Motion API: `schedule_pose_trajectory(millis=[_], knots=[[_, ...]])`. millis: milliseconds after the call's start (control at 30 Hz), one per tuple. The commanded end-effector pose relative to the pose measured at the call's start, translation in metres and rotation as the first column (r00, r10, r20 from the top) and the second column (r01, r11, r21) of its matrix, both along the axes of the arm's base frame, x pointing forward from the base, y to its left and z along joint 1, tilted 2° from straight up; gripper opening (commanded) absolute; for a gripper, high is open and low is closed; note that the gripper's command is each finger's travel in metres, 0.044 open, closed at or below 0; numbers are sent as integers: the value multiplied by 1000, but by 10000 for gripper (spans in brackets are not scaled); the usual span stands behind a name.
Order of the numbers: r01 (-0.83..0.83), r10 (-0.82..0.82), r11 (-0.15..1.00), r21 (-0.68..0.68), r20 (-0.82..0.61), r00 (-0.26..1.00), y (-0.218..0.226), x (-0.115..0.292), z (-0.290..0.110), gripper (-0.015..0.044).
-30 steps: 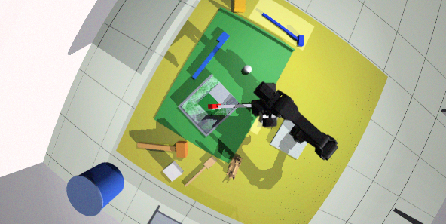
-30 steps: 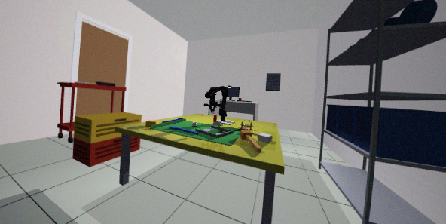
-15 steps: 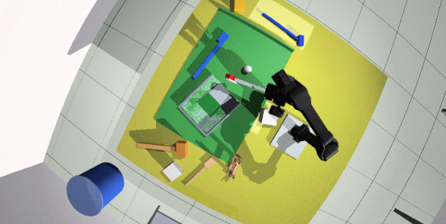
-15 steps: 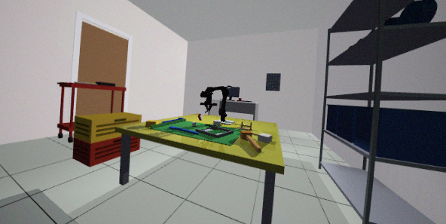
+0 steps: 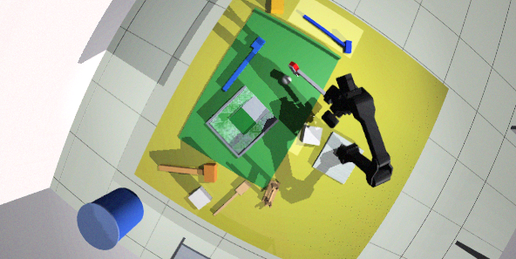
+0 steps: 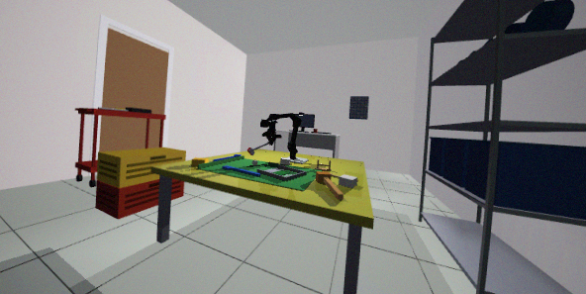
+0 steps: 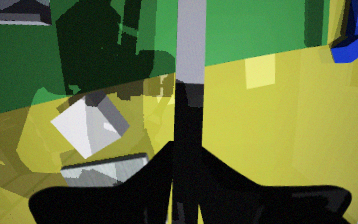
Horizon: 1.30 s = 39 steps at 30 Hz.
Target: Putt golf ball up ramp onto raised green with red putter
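My gripper (image 5: 328,95) (image 7: 182,146) is shut on the handle of the red putter. The putter's grey shaft (image 5: 308,80) (image 7: 190,40) runs out to its red head (image 5: 294,66) (image 6: 251,150), held in the air over the green mat (image 5: 301,51) (image 7: 261,30). The golf ball (image 5: 285,80) lies on the mat just beside the red head; I cannot tell whether they touch. The raised green (image 5: 242,120) with its grey ramp sits in a grey frame farther along the mat. The wrist view does not show the ball.
A blue putter (image 5: 241,65) lies on the mat and another blue putter (image 5: 327,33) (image 7: 353,47) lies beside it. A white cube (image 5: 311,134) (image 7: 88,125) is near the arm's base plate (image 5: 336,164). An orange block (image 5: 277,3), two wooden mallets (image 5: 187,170) (image 5: 231,196) and a white cube (image 5: 200,197) lie on the yellow table.
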<state>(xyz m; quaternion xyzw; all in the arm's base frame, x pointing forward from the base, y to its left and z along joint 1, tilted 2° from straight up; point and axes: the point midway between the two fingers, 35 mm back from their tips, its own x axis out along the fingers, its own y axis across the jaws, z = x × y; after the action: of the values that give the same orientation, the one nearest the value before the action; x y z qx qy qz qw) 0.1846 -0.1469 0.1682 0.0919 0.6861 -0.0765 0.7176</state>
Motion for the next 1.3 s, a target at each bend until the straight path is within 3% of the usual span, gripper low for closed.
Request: schedule_pose_trajectory(millis=[0, 1267], knots=[[45, -45, 999, -3, -3, 999, -4, -6, 1, 0], [45, -45, 999, -3, -2, 999, -3, -2, -68, 0]])
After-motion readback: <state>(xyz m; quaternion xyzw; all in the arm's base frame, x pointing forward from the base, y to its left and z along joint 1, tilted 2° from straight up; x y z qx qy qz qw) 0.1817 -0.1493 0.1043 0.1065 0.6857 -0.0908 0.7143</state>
